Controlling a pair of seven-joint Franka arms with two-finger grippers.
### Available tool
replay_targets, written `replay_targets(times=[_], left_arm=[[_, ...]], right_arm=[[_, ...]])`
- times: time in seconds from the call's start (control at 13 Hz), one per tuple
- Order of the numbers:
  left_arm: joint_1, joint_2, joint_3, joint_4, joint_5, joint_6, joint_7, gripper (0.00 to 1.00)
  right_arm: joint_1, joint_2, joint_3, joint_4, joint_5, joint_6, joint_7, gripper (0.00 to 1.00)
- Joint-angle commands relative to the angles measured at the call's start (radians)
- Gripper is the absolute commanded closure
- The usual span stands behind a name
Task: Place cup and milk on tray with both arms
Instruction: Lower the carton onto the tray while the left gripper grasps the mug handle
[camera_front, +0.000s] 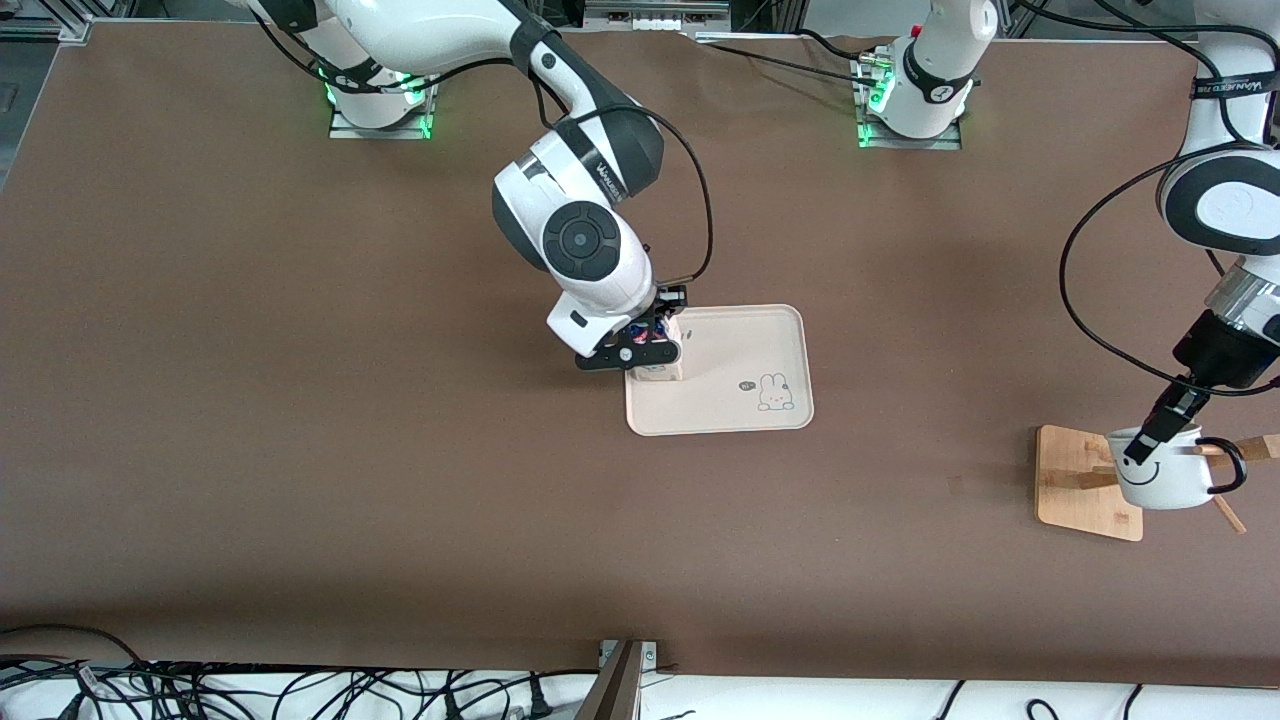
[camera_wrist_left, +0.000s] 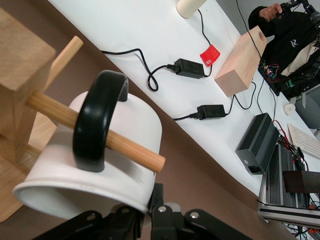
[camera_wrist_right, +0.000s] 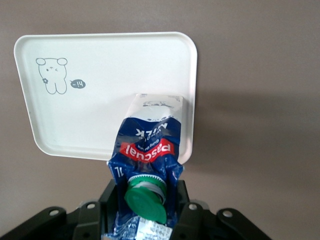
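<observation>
Brown table (camera_front: 300, 450) lies bare around one tray (camera_front: 760, 340); right gripper (camera_front: 640, 350) clamps one milk (camera_wrist_right: 147, 150) over its edge, left gripper (camera_front: 1165, 425) pinches one cup (camera_front: 1160, 480) on a wooden stand (camera_front: 1070, 480).

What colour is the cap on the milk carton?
Green: the round screw cap on the blue-and-white gable-top milk carton, best seen in the right wrist view.

Cream tray (camera_front: 745, 345) flat mid-table, bunny print. Blue-white milk (camera_wrist_right: 147, 150), green cap, upright on tray end toward right arm, clamped in right gripper (camera_front: 640, 345). White smiley cup (camera_front: 1160, 475) hangs by black handle on wooden stand (camera_front: 1075, 480) peg, near table edge at left arm's end; left gripper (camera_front: 1165, 425) pinches rim.
</observation>
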Motion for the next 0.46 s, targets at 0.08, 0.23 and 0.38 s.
replay_targets(times=[0.08,0.23,0.38], left_arm=[[-0.002,-0.034,-0.011,0.010,0.057,-0.073,0.012,1.00],[0.000,-0.043,-0.037,0.007,0.072,-0.076,0.012,1.00],[-0.002,-0.055,-0.065,0.004,0.077,-0.081,0.011,1.00]], right_arm=[[0.013,0.038,-0.006,0.040,-0.017,0.023,0.022,0.49],[0.013,0.039,-0.006,0.040,-0.021,0.049,0.030,0.11],[0.013,0.033,-0.008,0.041,-0.020,0.078,0.088,0.00]])
